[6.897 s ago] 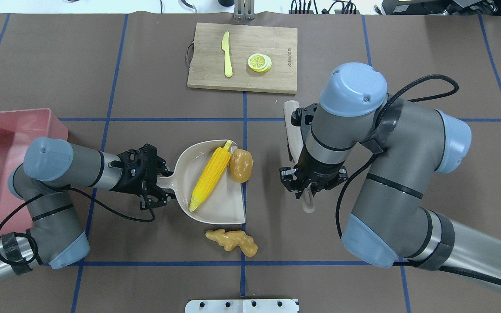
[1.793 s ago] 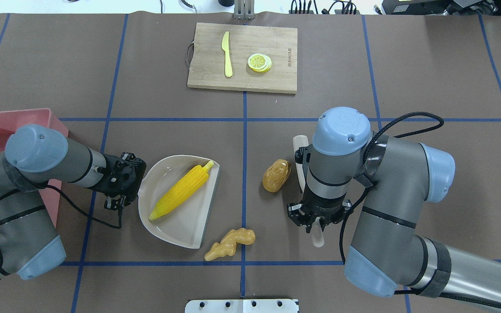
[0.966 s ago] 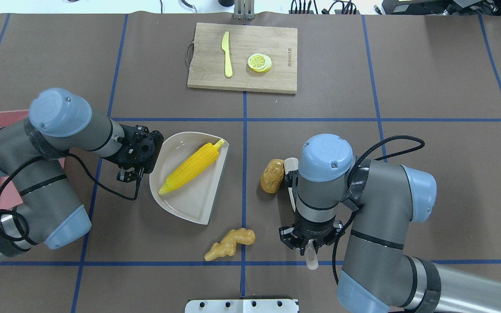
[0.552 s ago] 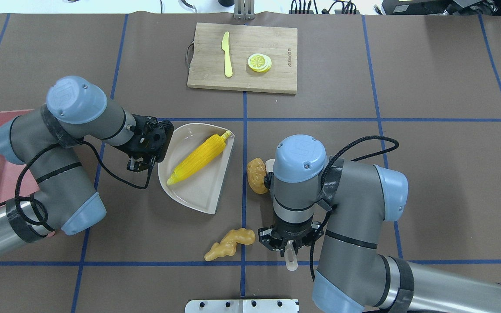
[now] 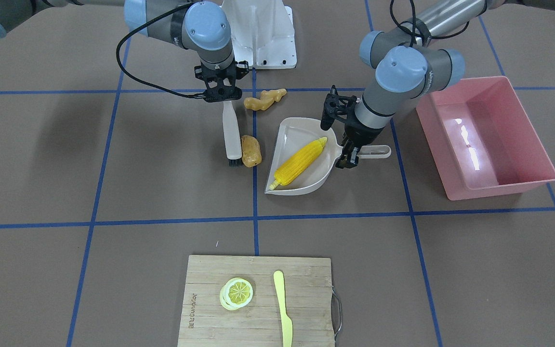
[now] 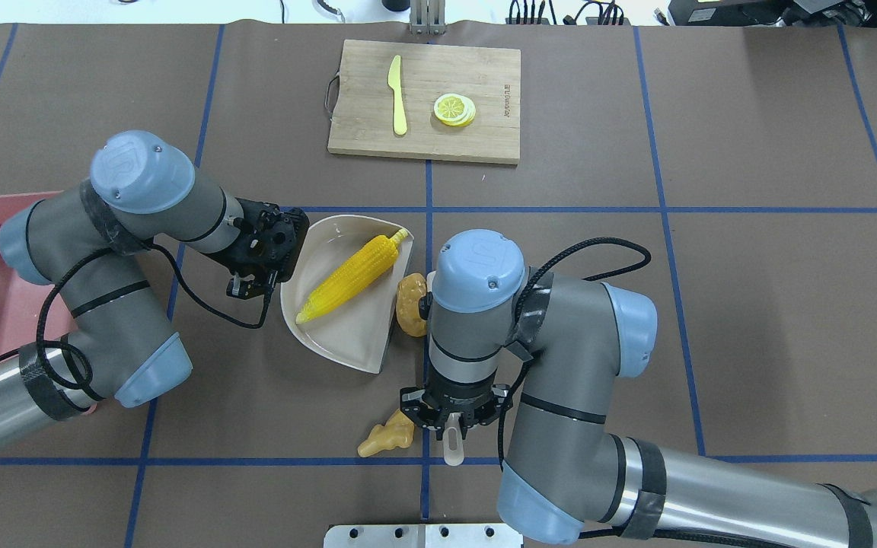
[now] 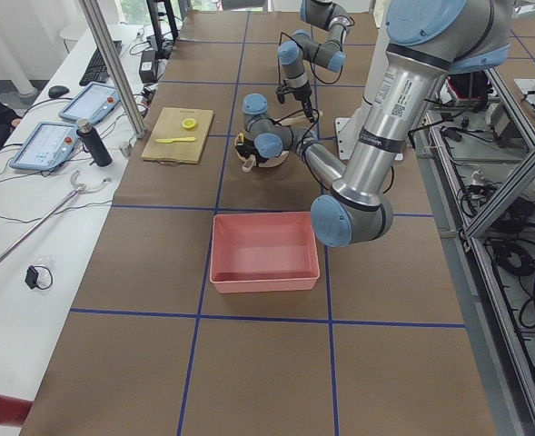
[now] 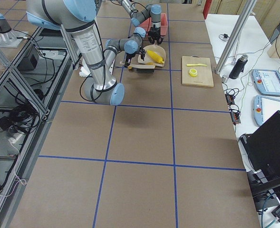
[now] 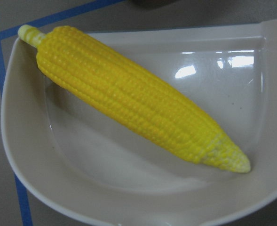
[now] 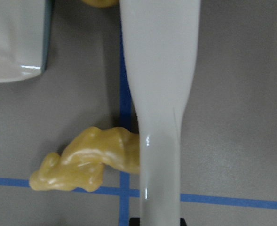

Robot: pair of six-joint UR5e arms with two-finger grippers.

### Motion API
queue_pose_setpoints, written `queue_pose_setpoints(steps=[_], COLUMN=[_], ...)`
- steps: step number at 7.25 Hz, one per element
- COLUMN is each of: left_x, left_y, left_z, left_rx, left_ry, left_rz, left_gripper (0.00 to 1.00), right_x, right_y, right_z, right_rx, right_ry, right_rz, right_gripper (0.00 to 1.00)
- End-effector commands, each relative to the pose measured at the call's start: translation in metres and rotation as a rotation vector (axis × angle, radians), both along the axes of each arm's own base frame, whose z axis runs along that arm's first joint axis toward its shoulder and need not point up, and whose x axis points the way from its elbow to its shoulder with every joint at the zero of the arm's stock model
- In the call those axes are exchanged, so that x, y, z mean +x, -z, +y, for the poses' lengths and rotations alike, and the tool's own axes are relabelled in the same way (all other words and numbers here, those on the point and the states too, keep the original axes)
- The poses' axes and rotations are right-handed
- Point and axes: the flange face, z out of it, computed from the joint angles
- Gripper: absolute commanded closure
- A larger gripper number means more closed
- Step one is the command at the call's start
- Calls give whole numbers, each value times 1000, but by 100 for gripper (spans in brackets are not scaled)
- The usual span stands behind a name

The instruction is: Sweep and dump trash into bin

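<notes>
Brown table mat [image 6: 751, 304], blue grid lines [image 6: 712, 209]; white side desk [image 7: 13, 309].

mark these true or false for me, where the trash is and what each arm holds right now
1. The corn cob lies in the dustpan. True.
2. The potato is in the bin. False: it lies on the table against the bristles of the brush, and the bin looks empty.
3. The right tool is shut on the brush handle. True.
4. The ginger root sits on the cutting board. False: it lies on the table near the right tool.
5. The left tool is open and holds nothing. False: it grips the dustpan's handle.
</notes>
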Motion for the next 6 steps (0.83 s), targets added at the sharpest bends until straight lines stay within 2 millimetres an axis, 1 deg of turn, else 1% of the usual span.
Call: queue_pose_setpoints(steps=[1,2,4,5,6], left_x=[1,1,1,0,-1], left_y=[-2,-2,-5,-6,-6], left_z=[1,1,2,2,2], left_rx=[-2,0,-1,0,12], left_ry=[-3,-3,-4,-5,-4], left_rz=[-2,0,1,0,15], left_gripper=[100,100,100,100,100], right_x=[-11,-17,-46,-51,-51], right_y=[33,46,79,87,101], right_z=[-2,-3,-13,-15,-14], right_rx=[-33,-43,-66,-71,-84], right_ry=[-30,-40,-47,-52,-53], right_rz=[-20,-22,-13,-11,-22], right_gripper=[100,100,100,100,100])
